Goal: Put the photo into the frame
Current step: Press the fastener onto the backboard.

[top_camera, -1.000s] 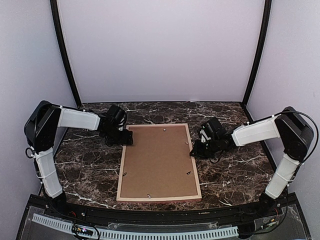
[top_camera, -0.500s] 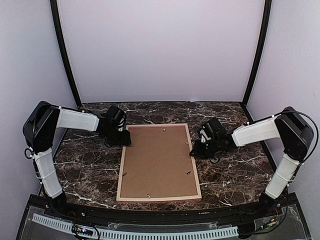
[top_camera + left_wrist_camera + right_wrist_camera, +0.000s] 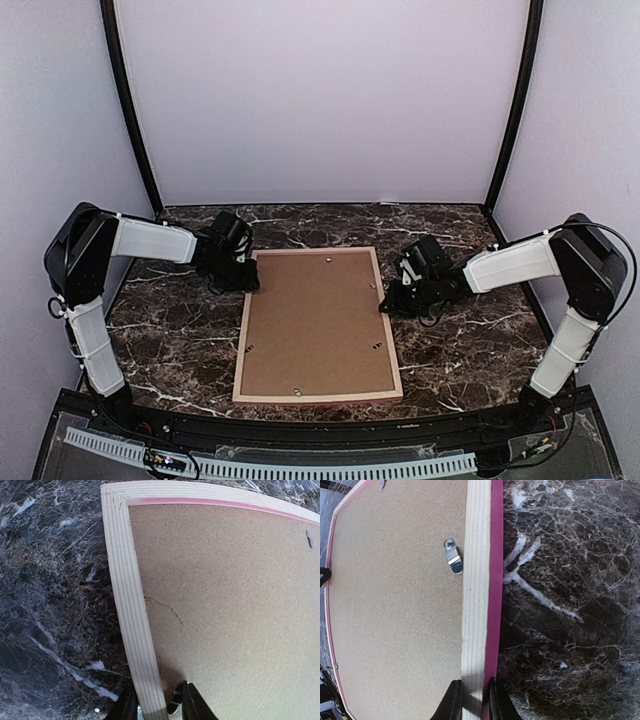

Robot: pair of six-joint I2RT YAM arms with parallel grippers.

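The frame is seen face down on the table, backing board seated; no photo is visible. Its right rail is clamped by the right gripper, its left rail straddled by the left gripper, grip unclear. Insertion appears done, though unconfirmed.

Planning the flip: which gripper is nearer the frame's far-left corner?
Left. The left gripper straddles the frame on its left rail, close to that corner; the right gripper grips the opposite right rail, across the whole backing board.
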